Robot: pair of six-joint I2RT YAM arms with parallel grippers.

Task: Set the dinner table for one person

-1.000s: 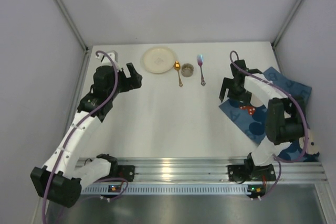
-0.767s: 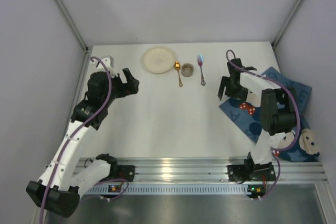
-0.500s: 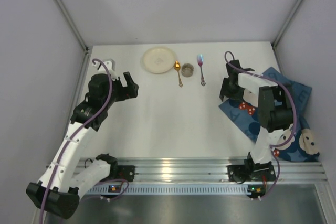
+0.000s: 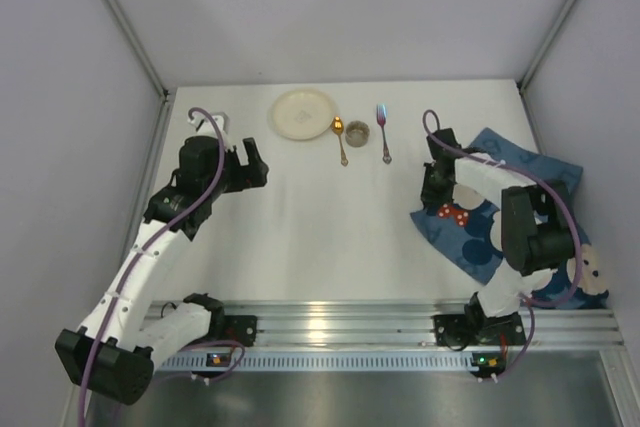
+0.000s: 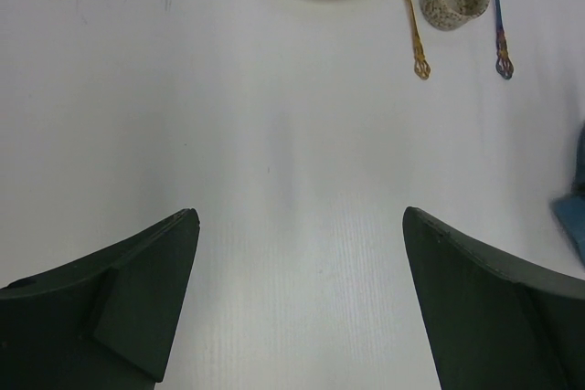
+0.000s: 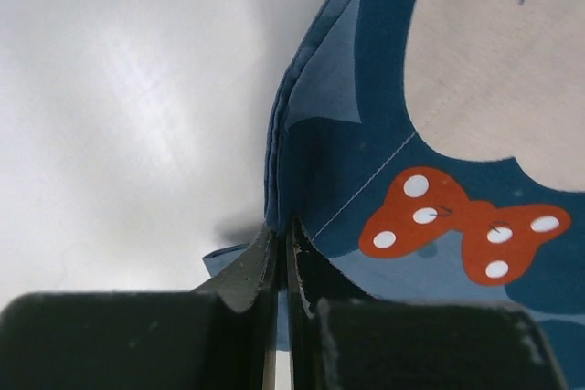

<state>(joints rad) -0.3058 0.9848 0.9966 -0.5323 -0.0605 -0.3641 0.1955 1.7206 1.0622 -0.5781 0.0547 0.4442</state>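
Two arms are reaching out over the table (image 4: 320, 237), which is filling the floor of the booth from the rail at your near edge to the back wall. Your left gripper (image 4: 250, 162) is hovering near the table's left edge, toward the far left corner. Its fingers are spread wide and grasping nothing, and its wrist camera is showing only bare white surface between them.

Your right gripper (image 6: 281, 226) is working near the right edge. Its fingers are clenched tight on the left border of the placemat (image 4: 470, 239), where the cloth is bunching into a fold and rising off the surface. The placemat is lying skewed along the right edge, running toward the near right corner, and part of it is sitting under your right arm. Its far border is lying printed side up, showing a paler blue.

Along the far edge, four things are sitting in a row, left to right: a plate (image 4: 302, 113), a gold utensil (image 4: 341, 140), a cup (image 4: 357, 131) just beside the utensil's head, and a fork (image 4: 383, 134) a little apart.
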